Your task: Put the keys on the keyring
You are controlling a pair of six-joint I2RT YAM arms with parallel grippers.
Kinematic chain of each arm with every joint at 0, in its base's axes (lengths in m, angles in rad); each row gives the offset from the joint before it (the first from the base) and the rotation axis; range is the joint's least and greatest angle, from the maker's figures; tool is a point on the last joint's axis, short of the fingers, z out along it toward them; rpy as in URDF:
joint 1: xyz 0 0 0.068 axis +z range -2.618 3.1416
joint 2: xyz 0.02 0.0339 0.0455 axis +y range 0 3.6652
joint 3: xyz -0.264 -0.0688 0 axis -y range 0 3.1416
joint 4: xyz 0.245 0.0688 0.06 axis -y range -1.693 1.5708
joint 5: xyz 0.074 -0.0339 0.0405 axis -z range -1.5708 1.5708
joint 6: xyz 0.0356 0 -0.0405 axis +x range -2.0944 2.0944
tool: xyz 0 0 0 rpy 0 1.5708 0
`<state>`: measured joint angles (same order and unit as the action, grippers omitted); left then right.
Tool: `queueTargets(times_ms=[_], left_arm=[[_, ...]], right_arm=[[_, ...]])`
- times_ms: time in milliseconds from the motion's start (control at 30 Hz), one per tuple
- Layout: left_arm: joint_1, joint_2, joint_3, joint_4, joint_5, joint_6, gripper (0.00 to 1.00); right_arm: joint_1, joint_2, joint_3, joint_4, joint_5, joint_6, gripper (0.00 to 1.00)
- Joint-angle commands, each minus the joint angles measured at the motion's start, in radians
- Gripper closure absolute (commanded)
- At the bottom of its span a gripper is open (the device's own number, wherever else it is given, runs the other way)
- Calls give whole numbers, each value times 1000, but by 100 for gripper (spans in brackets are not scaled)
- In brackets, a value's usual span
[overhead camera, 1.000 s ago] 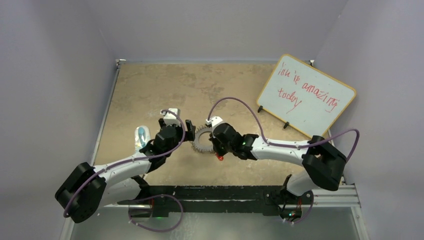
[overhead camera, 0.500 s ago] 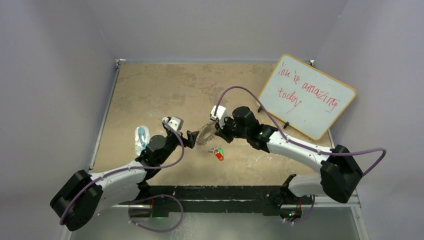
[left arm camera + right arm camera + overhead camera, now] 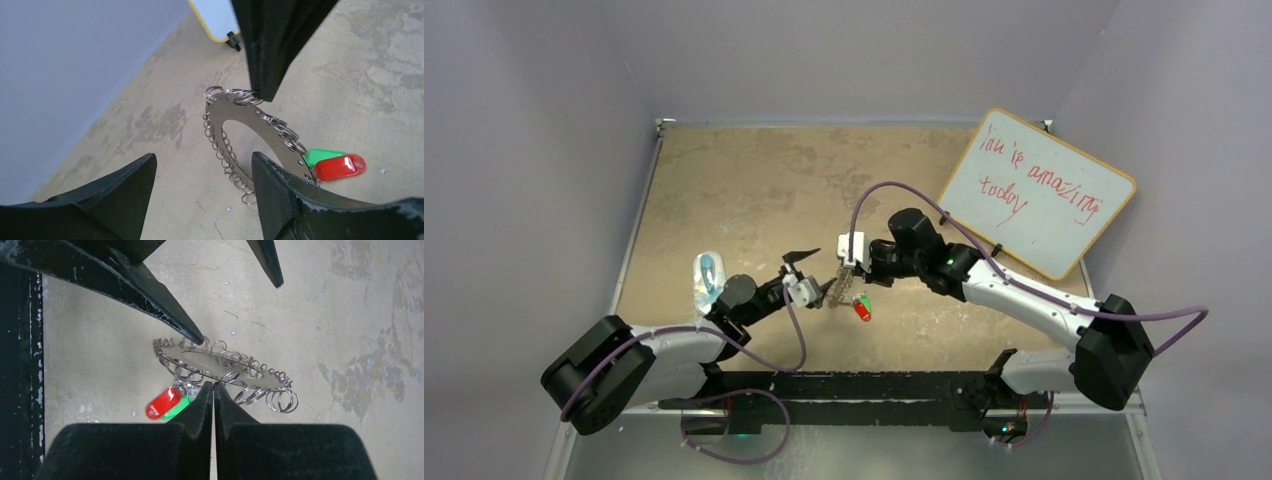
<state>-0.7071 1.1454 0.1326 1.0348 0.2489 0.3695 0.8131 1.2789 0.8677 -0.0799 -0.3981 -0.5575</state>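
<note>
1. Two keys (image 3: 334, 163) sit at the tilted keyring's (image 3: 240, 107) low edge.
2. Right gripper (image 3: 213, 385) pinches its rim; hold it steady.
3. Left gripper (image 3: 202, 157), spread, should close squarely on the ring.

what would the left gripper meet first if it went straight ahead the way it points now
Most likely the keyring, pinched in the right gripper, dead ahead of the left gripper and its open jaws; depth unclear.
</note>
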Motion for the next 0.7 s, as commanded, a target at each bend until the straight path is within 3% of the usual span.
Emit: queueTargets(times_ms=[0,200,367,667], left_arm=[[-14,29,20,84,131,246,35],[-22,35,45,80,198,337,45],[-23,15,65,46,304,396,60],[-31,-16,140,-164,417,478,69]], right_arm=[[0,14,72,-68,-91,-116,100],[-1,20,94,-106,-131,-175,100],[0,25,102,-117,-142,-190,100],[0,32,115,-129,-154,-207,100]])
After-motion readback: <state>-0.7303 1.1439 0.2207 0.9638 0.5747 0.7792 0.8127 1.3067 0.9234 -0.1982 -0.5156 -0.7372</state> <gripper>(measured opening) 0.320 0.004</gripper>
